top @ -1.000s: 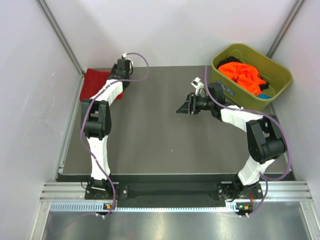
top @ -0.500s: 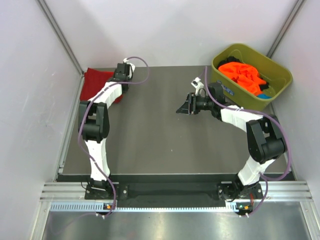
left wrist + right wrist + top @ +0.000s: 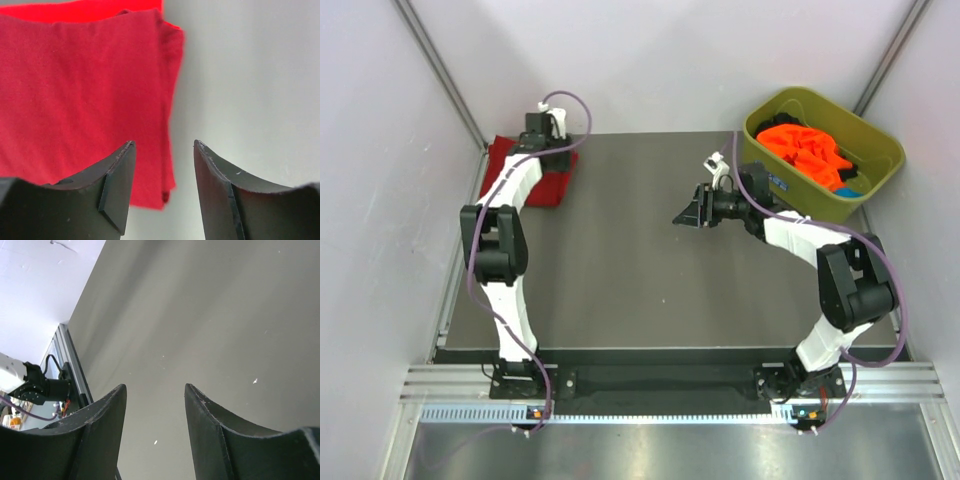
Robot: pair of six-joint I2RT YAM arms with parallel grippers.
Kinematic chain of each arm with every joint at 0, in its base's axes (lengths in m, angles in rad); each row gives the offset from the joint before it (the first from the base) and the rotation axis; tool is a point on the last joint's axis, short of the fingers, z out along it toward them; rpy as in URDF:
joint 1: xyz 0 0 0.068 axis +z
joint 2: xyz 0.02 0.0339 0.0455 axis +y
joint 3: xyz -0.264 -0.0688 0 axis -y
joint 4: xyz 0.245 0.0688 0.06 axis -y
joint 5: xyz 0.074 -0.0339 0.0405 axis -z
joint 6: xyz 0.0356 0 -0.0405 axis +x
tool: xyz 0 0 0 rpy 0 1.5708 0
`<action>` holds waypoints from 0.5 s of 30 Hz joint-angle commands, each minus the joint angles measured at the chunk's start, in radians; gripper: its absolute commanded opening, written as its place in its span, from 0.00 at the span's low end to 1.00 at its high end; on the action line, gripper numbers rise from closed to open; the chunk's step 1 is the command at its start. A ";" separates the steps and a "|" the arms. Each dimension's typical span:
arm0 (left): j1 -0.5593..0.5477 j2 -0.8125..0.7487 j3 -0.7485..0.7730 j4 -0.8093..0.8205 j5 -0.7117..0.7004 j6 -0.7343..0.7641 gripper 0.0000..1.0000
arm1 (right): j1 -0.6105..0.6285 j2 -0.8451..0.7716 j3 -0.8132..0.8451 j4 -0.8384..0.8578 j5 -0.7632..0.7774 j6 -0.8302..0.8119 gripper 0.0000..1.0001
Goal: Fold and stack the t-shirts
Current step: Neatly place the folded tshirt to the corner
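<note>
T-shirts: a folded crimson shirt (image 3: 80, 90) lies on a brighter red shirt (image 3: 100, 6), stacked at the far left corner of the table (image 3: 620, 270), by the wall. The risk, we judge, is the left gripper (image 3: 162, 147). Its fingers are spread and empty, right over the stack's layered edge. A low move could snag that fold and undo it, or shove the stack askew. Around it we see an olive tub (image 3: 883, 150) at far right with orange shirts (image 3: 805, 148) heaped inside, well apart from the stack. The right gripper (image 3: 686, 216) hovers mid-table, fingers spread, holding nothing. Nothing lies between.
</note>
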 commanded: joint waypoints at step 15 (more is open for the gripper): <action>0.065 0.265 0.274 0.107 0.247 -0.083 0.63 | 0.000 0.022 0.101 -0.069 0.044 -0.047 0.51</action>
